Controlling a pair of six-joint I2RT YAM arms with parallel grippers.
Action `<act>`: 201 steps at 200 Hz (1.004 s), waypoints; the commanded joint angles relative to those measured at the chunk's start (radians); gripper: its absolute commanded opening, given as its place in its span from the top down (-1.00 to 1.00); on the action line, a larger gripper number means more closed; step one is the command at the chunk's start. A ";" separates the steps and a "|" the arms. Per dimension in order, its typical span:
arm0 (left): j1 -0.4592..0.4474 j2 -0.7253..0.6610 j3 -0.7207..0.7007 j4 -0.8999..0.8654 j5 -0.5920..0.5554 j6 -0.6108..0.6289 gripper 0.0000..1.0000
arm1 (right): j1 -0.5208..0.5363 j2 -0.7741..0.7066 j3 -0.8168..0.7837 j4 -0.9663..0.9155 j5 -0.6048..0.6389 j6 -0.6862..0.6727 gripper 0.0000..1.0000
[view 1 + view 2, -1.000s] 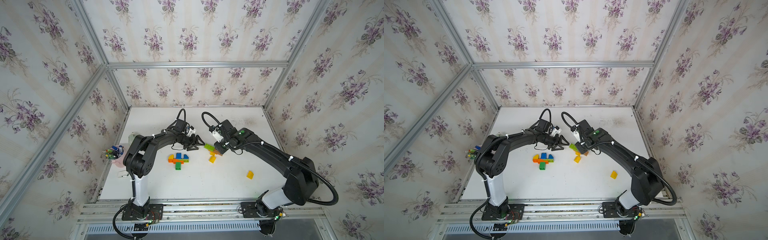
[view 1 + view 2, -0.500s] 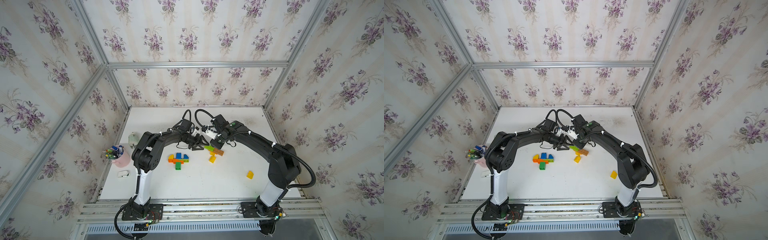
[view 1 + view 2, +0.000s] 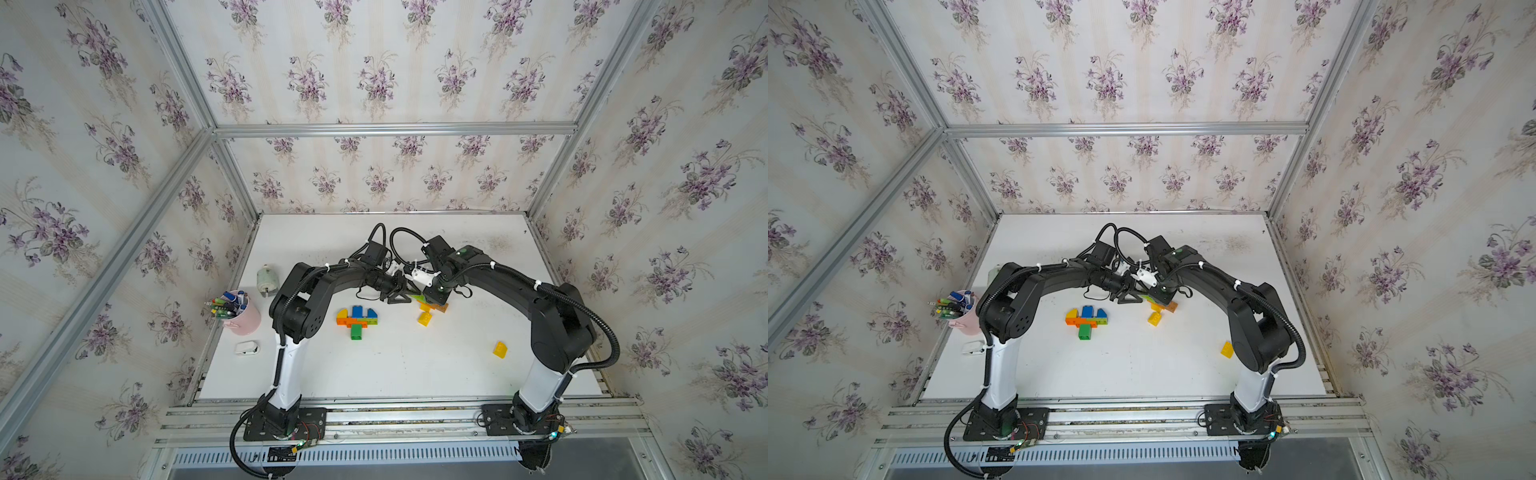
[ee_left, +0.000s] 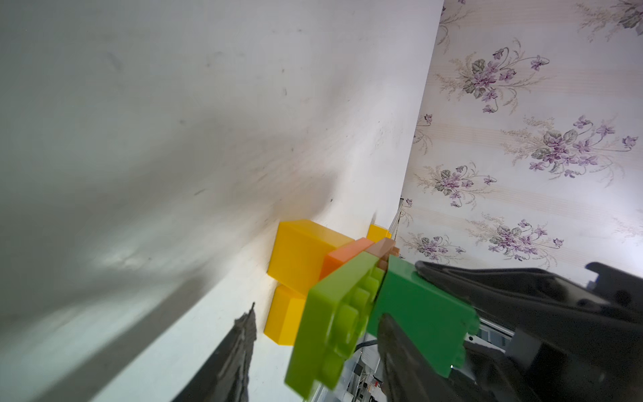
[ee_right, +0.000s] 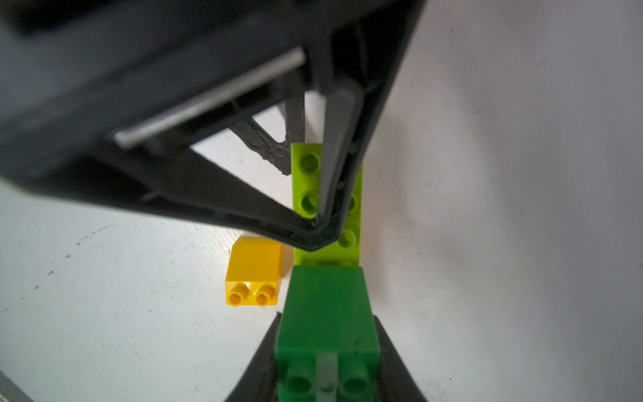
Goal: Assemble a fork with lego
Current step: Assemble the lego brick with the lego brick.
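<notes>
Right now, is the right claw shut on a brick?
Shut: the right claw clamps the dark green brick on both sides, lime plate at its end.

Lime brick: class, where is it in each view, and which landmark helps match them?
Top views: lime brick, a sliver between the arm tips.
Left wrist: large, blurred, studs showing.
Right wrist: studs showing, partly covered.
Landmark: dark green brick butting its end, clear in wrist views only.

Two robot arms. One pink cup of pens. One built lego shape. Two loose yellow lego bricks (more bunch up where the arms meet, too hidden to count).
</notes>
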 commanded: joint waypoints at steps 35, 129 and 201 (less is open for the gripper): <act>-0.004 0.014 -0.004 0.019 0.004 0.006 -0.13 | -0.001 0.008 -0.010 -0.002 -0.021 -0.049 0.51; -0.005 0.003 -0.033 0.009 0.002 0.015 -0.12 | -0.004 0.064 -0.052 -0.037 0.013 -0.043 0.55; 0.053 -0.063 -0.070 0.008 -0.012 0.009 -0.17 | -0.012 0.063 -0.100 -0.024 0.018 -0.050 0.60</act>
